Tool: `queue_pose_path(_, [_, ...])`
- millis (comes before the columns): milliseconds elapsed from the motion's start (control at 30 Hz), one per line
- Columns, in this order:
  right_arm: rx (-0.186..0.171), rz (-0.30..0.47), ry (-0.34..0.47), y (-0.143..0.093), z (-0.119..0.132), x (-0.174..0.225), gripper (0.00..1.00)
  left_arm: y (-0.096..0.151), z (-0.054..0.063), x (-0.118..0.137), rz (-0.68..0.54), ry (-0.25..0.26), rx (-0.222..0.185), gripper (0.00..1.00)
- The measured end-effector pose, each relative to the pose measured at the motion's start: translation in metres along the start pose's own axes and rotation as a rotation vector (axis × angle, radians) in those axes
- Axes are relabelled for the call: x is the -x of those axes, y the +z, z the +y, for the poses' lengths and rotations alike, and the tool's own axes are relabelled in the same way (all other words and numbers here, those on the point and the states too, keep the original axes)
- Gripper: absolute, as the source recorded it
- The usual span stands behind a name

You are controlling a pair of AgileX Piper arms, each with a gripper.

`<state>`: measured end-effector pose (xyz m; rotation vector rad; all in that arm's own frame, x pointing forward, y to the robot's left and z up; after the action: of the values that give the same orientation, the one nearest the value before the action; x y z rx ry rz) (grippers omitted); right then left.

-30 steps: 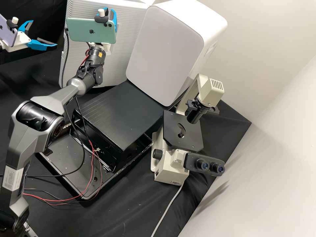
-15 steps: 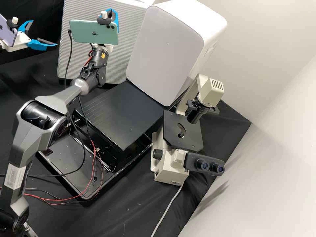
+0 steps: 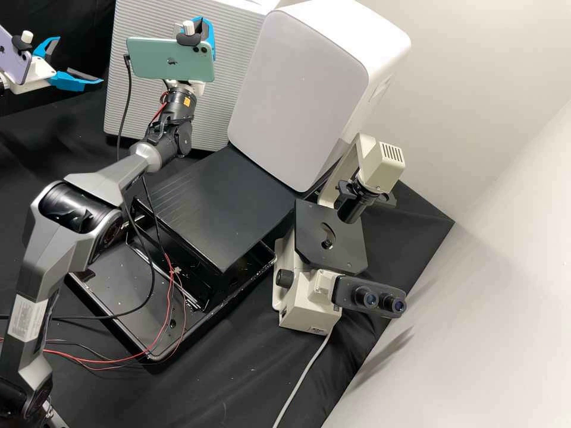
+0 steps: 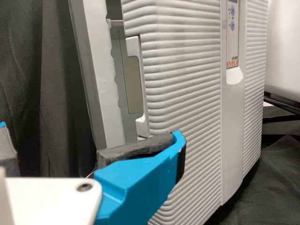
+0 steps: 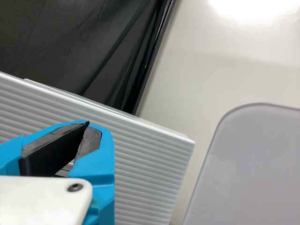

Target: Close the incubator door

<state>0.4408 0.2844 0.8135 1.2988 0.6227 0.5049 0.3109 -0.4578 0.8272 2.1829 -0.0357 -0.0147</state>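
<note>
White and ribbed, the incubator door [image 4: 192, 84] stands ajar, its upright free edge [image 4: 143, 89] toward the spread, blue-fingered left gripper [image 3: 80, 59], its face apparently nearer the clenched white-and-blue right gripper [image 5: 87, 126].

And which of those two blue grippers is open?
The left gripper, by the purple phone: its fingers are spread apart, while the right gripper, by the green phone, has its tips together.

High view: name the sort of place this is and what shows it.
Probably a biology laboratory: a cream metal microscope with black twin eyepieces and a boxy, light-grey ribbed incubator stand by a black cloth-covered bench surface.
</note>
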Motion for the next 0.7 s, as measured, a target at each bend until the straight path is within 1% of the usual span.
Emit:
queue_pose_path(133, [0.026,0.013,-0.023,-0.01,0.003,-0.01,0.0,0.0,0.0,0.0,0.0,0.0,0.0,1.0])
queue_pose_path(333, [0.016,0.045,-0.07,-0.03,0.002,-0.023,0.0,0.0,0.0,0.0,0.0,0.0,0.0,1.0])
queue_pose_path(433, [-0.006,0.063,-0.099,-0.04,0.0,-0.03,0.0,0.0,0.0,0.0,0.0,0.0,0.0,1.0])
queue_pose_path(467, [-0.011,0.063,-0.105,-0.041,0.0,-0.033,0.0,0.0,0.0,0.0,0.0,0.0,0.0,1.0])
queue_pose_path(567, [-0.01,0.056,-0.096,-0.042,0.002,-0.041,0.0,0.0,0.0,0.0,0.0,0.0,0.0,1.0])
queue_pose_path(600, [-0.015,0.047,-0.089,-0.04,0.003,-0.044,0.0,0.0,0.0,0.0,0.0,0.0,0.0,1.0])
queue_pose_path(700, [-0.012,0.002,-0.069,-0.034,0.004,-0.053,0.0,0.0,0.0,0.0,0.0,0.0,0.0,1.0])
